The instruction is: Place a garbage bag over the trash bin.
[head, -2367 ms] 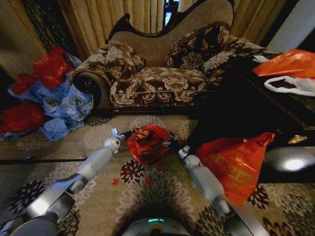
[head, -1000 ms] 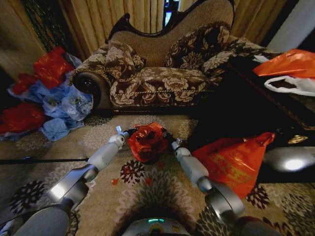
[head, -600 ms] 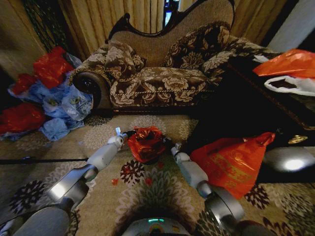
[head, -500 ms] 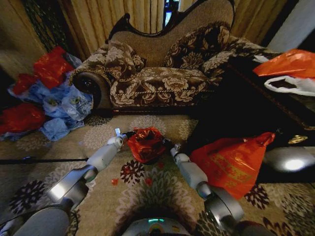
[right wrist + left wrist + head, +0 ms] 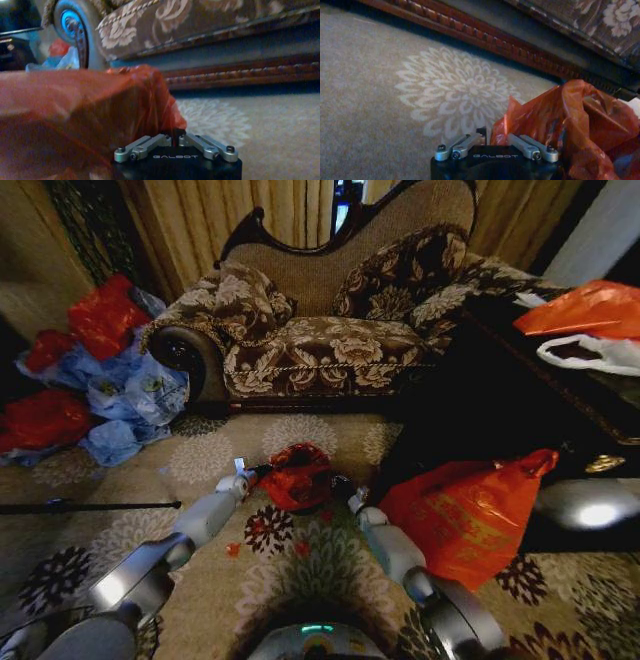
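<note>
From the head camera I see the small, crinkly, glossy red plastic garbage bag (image 5: pixel 297 476) low on the patterned beige carpet (image 5: pixel 200 455), in front of the brown floral sofa (image 5: pixel 330 340). My left gripper (image 5: pixel 250 473) touches the bag's left edge and my right gripper (image 5: pixel 345 492) its right edge. A dark sliver under the bag may be the small black trash bin; I cannot tell for sure. A larger orange-red bag with yellowish print (image 5: pixel 465 515) lies just beside my right arm.

In the left wrist camera, the left gripper (image 5: pixel 490 137) has its fingers drawn close together, pinching a fold of the red film (image 5: pixel 570 123) above the carpet's pale flower pattern (image 5: pixel 455 95).

In the right wrist camera, the right gripper (image 5: pixel 176 135) is likewise pressed together on the bag's edge (image 5: pixel 75 105), with the sofa's wooden base (image 5: pixel 240 75) behind.
</note>
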Controlling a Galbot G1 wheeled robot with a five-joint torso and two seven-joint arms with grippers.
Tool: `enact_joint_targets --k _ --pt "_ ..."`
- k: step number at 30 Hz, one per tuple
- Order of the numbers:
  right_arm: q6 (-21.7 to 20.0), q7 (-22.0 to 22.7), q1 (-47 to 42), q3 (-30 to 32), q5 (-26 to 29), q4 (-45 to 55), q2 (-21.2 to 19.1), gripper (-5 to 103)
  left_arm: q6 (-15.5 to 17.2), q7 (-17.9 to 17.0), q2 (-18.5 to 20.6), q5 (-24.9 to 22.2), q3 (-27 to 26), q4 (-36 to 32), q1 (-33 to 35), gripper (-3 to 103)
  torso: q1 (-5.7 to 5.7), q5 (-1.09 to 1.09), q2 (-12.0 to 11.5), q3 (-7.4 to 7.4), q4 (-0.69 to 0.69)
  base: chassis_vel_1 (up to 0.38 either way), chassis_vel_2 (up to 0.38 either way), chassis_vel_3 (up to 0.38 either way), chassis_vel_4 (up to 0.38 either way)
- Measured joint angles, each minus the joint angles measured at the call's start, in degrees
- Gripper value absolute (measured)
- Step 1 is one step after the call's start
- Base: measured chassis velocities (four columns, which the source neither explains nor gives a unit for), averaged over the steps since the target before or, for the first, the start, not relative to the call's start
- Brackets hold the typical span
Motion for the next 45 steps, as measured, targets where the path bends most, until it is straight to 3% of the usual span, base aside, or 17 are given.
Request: enact_joint_targets --k 5,7,10,11,14,15,17,23,28,31,34,35,37,39,41,42,45 --pt "0.4 1.3 -3.5 2.7 0.5 6.7 -2.5 20 -0.5 -0.7 1.2 -0.2 -2.5 -2.0 1.9 30 0.0 0.0 0.0 0.0 0.0 0.0 0.0 0.0 0.0" --pt "0.6 1.3 -4.9 4.4 3.3 9.8 -3.3 26 -0.7 -0.8 1.4 -0.1 -3.1 -2.5 2.5 35 0.0 0.0 0.0 0.0 0.0 0.0 0.0 0.0 0.0" --pt "-3.9 3.9 -9.2 7.3 14.0 22.1 -6.2 36 -0.9 -1.1 1.5 0.0 -4.9 -3.6 4.3 46 0.0 0.0 0.0 0.0 0.01 0.0 0.0 0.0 0.0" --pt "-3.9 3.9 -9.2 7.3 14.0 22.1 -6.2 36 -0.9 -1.1 1.5 0.0 -4.9 -3.6 4.3 46 0.0 0.0 0.0 0.0 0.01 0.0 0.0 0.0 0.0" --pt "-7.3 4.8 -13.6 6.8 17.6 31.0 -9.1 53 -1.1 -1.6 1.2 0.1 -6.8 -4.2 5.8 63 0.0 -0.01 0.0 0.0 -0.02 0.0 0.0 0.0 0.0" --pt "-8.3 4.8 -15.5 6.6 17.7 33.8 -9.7 58 -1.0 -2.2 1.4 -0.1 -7.6 -5.1 6.6 68 0.0 -0.02 0.0 0.0 -0.03 0.0 0.0 0.0 0.0" --pt "-8.9 5.0 -16.6 6.4 17.7 35.4 -9.9 58 -1.0 -2.4 1.7 -0.4 -7.9 -5.9 7.2 68 0.0 -0.01 0.0 0.0 -0.04 0.0 0.0 0.0 0.0" --pt "-11.7 3.0 -27.1 4.4 17.3 46.4 -12.8 85 0.0 -3.7 4.8 -2.8 -8.8 -10.9 10.7 94 -0.01 0.0 0.0 -0.01 0.03 0.0 0.0 0.0 0.0" --pt "-12.9 0.8 -31.9 2.6 14.0 48.5 -14.3 99 0.0 -3.8 3.7 -2.8 -8.9 -10.0 10.3 96 -0.01 0.0 0.0 0.0 -0.03 0.0 0.0 0.0 0.0" --pt "-14.6 0.9 -32.6 1.0 13.6 48.5 -14.2 100 0.0 -4.0 3.3 -2.8 -8.9 -10.1 10.0 97 0.0 -0.01 0.0 0.0 0.0 0.0 0.0 0.0 0.0" --pt "-19.9 4.6 -32.3 -2.4 23.1 50.9 -14.8 100 0.0 -4.1 3.1 -2.8 -8.8 -10.2 9.9 97 0.0 0.0 0.0 0.0 0.0 0.0 0.0 0.0 0.0" --pt "-19.9 4.6 -32.3 -2.4 23.1 50.9 -14.8 100 0.0 -4.1 3.1 -2.8 -8.8 -10.2 9.9 97 0.0 0.0 0.0 0.0 0.0 0.0 0.0 0.0 0.0" --pt "-24.5 8.3 -30.9 -4.0 32.3 52.1 -14.8 100 0.0 -4.1 3.1 -2.8 -8.8 -10.2 9.9 97 0.0 -0.02 0.0 0.0 0.0 0.0 0.0 0.0 0.0" --pt "-25.7 9.8 -30.3 -4.3 34.5 52.1 -14.6 100 0.0 -4.1 3.1 -2.8 -8.8 -10.2 10.0 97 0.0 -0.01 0.0 0.0 0.01 0.0 0.0 0.0 0.0" --pt "-29.0 15.9 -28.7 -5.1 39.9 52.2 -14.2 100 0.0 -4.1 3.1 -2.8 -8.8 -10.2 10.0 97 0.0 -0.01 0.0 0.0 0.0 0.0 0.0 0.0 0.0" --pt "-29.0 15.9 -28.7 -5.1 39.9 52.2 -14.2 100 0.0 -4.1 3.1 -2.8 -8.8 -10.2 10.0 97 0.0 -0.01 0.0 0.0 0.0 0.0 0.0 0.0 0.0" --pt "-33.4 22.9 -26.8 -6.1 52.5 53.4 -14.2 100 0.0 -4.1 3.0 -2.8 -8.8 -10.2 9.9 96 0.0 -0.01 0.0 0.0 0.0 0.0 0.0 0.0 0.0"
